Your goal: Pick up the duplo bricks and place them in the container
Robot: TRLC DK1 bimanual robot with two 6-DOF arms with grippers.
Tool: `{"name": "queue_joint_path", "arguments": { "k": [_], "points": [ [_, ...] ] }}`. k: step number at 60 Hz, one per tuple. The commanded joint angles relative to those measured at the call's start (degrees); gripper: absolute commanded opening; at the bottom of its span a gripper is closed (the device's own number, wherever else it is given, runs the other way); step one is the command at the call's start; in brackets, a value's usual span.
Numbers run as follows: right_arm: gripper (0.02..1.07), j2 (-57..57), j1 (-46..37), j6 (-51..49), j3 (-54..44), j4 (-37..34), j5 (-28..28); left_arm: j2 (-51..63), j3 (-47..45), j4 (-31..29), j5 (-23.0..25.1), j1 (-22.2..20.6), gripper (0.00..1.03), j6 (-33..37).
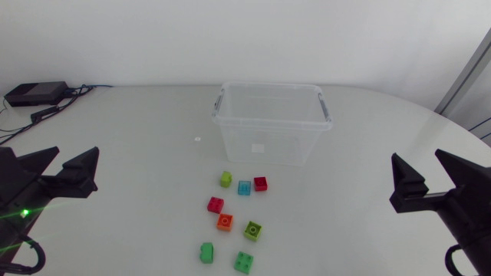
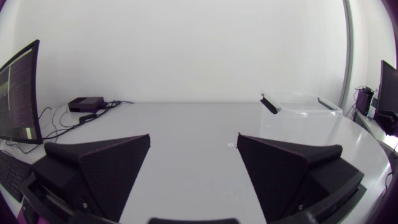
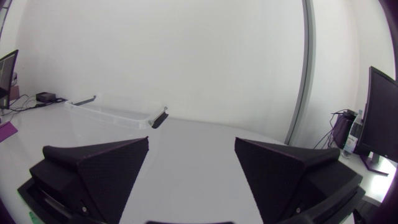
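Several duplo bricks lie in a loose cluster in front of the clear plastic container (image 1: 268, 126): a lime brick (image 1: 225, 179), a light blue one (image 1: 244, 187) and a red one (image 1: 260, 183) nearest it, then a crimson (image 1: 215, 205), an orange (image 1: 224, 221), another lime (image 1: 252, 229) and two green bricks (image 1: 206, 252) (image 1: 244, 262) toward the front edge. My left gripper (image 1: 75, 153) (image 2: 194, 137) stands open and empty at the left side, far from the bricks. My right gripper (image 1: 416, 157) (image 3: 191, 141) is open and empty at the right side. The container (image 2: 301, 109) (image 3: 115, 109) shows ahead of both grippers; the bricks are hidden in the wrist views, but for a bit of green at the lower left edge of the right one.
A black box (image 1: 34, 93) (image 2: 86, 102) with cables sits at the table's back left corner. A small white speck (image 1: 197, 139) lies left of the container. The table's rounded edge runs close behind my right arm.
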Motion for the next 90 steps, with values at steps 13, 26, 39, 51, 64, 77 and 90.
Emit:
{"name": "queue_joint_path", "arguments": {
  "k": [13,26,39,51,64,77,90],
  "points": [
    [1.02,21.73,4.04,1.41,10.76,-2.19,-0.34,20.55,12.89,-6.93,1.88,-6.46,0.94,5.66],
    [1.02,29.55,4.74,1.41,13.84,-5.27,-3.86,33.82,17.02,-11.32,3.55,-12.08,0.95,22.27],
    [1.02,35.35,5.62,1.32,14.80,-7.47,-8.17,41.99,18.16,-16.42,3.99,-18.32,0.95,31.15],
    [1.02,40.71,11.33,1.32,17.79,-14.06,-9.13,42.70,15.97,-21.34,14.00,-21.22,0.95,41.78],
    [1.02,41.59,15.73,1.32,20.08,-18.98,-12.47,40.59,12.01,-22.57,14.27,-30.10,0.95,45.12],
    [1.02,41.41,27.33,-1.23,23.33,-25.92,-5.18,41.73,10.60,-21.61,14.80,-33.97,0.95,47.76],
    [1.02,39.30,34.89,-6.59,23.33,-24.78,-4.91,47.44,10.96,-18.71,15.15,-35.20,0.95,49.43]
  ]
}}
